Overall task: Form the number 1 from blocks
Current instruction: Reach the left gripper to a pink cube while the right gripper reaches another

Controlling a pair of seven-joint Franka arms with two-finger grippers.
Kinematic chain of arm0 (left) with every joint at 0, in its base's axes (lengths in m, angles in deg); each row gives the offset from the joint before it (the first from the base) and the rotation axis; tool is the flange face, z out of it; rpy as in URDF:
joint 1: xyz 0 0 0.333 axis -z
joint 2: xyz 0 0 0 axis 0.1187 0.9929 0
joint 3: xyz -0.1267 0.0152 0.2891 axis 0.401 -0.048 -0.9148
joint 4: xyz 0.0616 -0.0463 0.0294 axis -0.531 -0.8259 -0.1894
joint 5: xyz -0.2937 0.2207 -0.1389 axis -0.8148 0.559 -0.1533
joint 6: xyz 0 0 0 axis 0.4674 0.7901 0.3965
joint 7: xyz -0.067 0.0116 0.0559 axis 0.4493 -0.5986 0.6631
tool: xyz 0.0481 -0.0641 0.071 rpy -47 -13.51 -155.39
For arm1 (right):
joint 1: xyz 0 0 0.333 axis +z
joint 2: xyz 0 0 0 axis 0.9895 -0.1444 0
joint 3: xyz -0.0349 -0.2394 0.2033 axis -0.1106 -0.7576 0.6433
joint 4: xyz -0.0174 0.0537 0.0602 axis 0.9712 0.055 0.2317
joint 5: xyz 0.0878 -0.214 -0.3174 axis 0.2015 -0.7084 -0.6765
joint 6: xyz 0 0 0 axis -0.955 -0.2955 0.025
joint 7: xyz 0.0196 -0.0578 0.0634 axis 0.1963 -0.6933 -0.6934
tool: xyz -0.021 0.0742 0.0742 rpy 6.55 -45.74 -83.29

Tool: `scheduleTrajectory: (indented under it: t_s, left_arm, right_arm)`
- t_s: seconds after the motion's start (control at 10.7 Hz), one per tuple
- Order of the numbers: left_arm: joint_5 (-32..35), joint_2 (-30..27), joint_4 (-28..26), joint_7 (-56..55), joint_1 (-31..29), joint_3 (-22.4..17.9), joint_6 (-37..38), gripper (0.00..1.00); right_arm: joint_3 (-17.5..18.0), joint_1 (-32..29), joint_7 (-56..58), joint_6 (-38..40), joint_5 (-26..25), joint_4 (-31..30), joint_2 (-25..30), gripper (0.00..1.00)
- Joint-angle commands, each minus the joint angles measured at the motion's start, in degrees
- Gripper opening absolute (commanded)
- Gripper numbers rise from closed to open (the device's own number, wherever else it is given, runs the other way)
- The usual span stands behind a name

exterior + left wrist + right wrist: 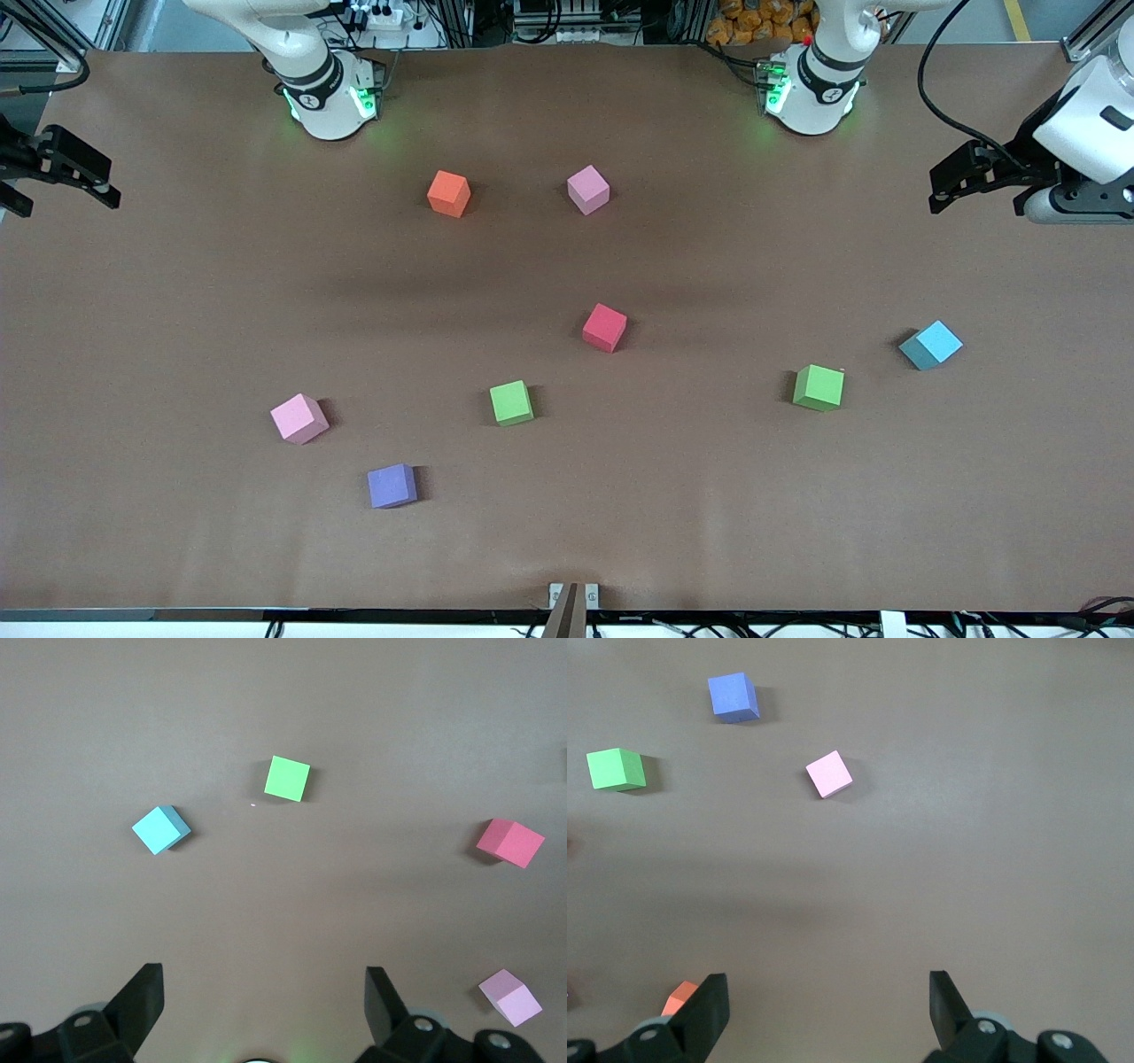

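Note:
Eight blocks lie scattered on the brown table (pixel 797 532). Nearest the robots' bases are an orange block (pixel 448 193) and a light pink block (pixel 588 189). A red block (pixel 605 327) sits mid-table. Nearer the front camera are two green blocks (pixel 511 402) (pixel 819 387), a sky-blue block (pixel 931 345), a second pink block (pixel 299 418) and a purple block (pixel 392 486). My left gripper (pixel 937 188) (pixel 264 992) hangs open and empty over its end of the table. My right gripper (pixel 106 184) (pixel 828 997) waits open and empty over the other end.
The left wrist view shows the sky-blue block (pixel 160 829), a green block (pixel 287 778), the red block (pixel 509 842) and a pink block (pixel 510 997). In the right wrist view are the purple block (pixel 733 697), a green (pixel 616 769), a pink (pixel 829 773) and the orange one (pixel 680 998).

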Motion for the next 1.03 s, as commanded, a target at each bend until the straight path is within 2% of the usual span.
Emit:
scheduleTrajectory:
  t_s: [0.0, 0.19, 0.28, 0.47, 0.65, 0.84, 0.94]
  left_arm:
    - [1.08, 0.22, 1.61, -0.25, 0.2, 0.13, 1.51, 1.0]
    - [-0.75, 0.57, 0.56, 0.01, 0.2, 1.26, 1.51, 1.0]
    - [-3.81, 0.4, -2.75, -2.6, 0.11, 4.75, 1.6, 1.0]
    - [-4.98, 1.97, -7.25, -15.58, 0.29, 14.84, -1.98, 1.0]
    - [-7.51, 2.94, -14.69, -24.01, 1.16, 21.54, -11.18, 1.0]
    - [-9.46, 3.64, -27.51, -38.5, 2.22, 28.48, -26.63, 1.0]
    - [-9.73, 5.65, -31.14, -43.53, 3.35, 30.96, -32.1, 1.0]
  right_arm:
    - [0.2, -0.26, -0.39, 0.08, -0.27, -0.19, 0.42, 1.0]
    - [0.11, -0.52, -0.3, -0.01, -0.27, -0.11, 0.34, 1.0]
    - [0.11, -0.35, -0.3, 0.17, -0.27, -0.37, 0.08, 1.0]
    - [0.11, -0.17, -0.39, 0.43, -0.27, -1.85, -0.54, 1.0]
    - [0.2, 0.0, -0.3, -0.18, -0.27, -1.78, -3.25, 1.0]
    - [0.2, -0.08, 0.4, -3.33, -0.18, -1.6, -9.38, 1.0]
    - [0.28, 0.27, 0.4, -5.26, -0.18, -1.51, -12.72, 1.0]
